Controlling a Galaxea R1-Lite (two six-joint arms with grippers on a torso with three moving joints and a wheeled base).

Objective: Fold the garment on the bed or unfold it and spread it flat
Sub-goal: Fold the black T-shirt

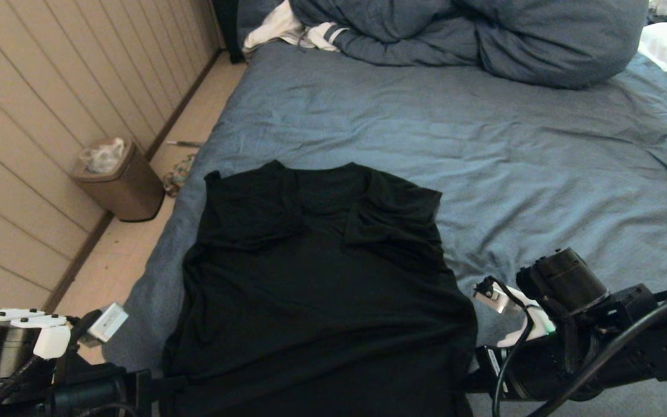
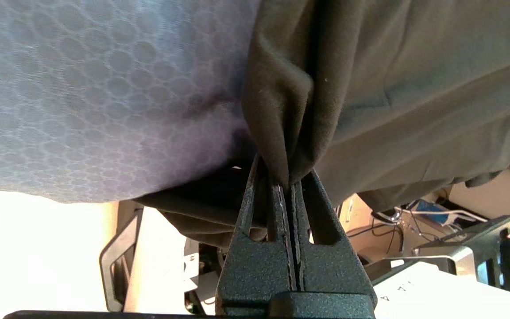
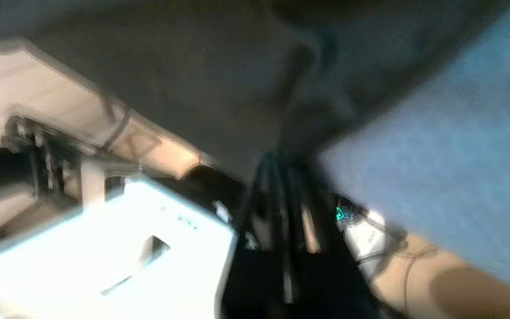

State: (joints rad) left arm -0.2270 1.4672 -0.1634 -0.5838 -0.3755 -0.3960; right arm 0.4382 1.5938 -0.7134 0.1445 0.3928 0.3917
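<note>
Head view: big mattress in wrinkled slate-blue sheet [image 1: 484,150] fills the frame, bulky blue duvet [image 1: 472,35] heaped at the far end with white striped clothing [image 1: 287,29] tucked beside it. Black short-sleeved T-shirt [image 1: 316,278] lies plain side up at the near left part of the bed, both sleeves already turned in over the chest, hem hanging off the near edge toward the robot. Looks like the bottom-up fold is in hand: each arm sits at one hem corner. Left gripper [image 2: 290,186] is clenched on a pinch of the black fabric at the left hem corner, clear in the left wrist view. Right gripper [image 3: 281,177] is at the right hem corner, jaws closed; its wrist view is too smeared to confirm fabric between them, so I can't tell if it has cloth. Next move, I'd judge: confirm the right grip, then lift both corners together and carry the hem toward the collar, keeping the arms level so the tucked sleeves don't spill out. Only container around: small brown waste bin [image 1: 122,185] on the floor by the wall, left of the bed, with a crumpled clear plastic liner [image 1: 102,155] bunched in its mouth; contents beyond that not visible.
</note>
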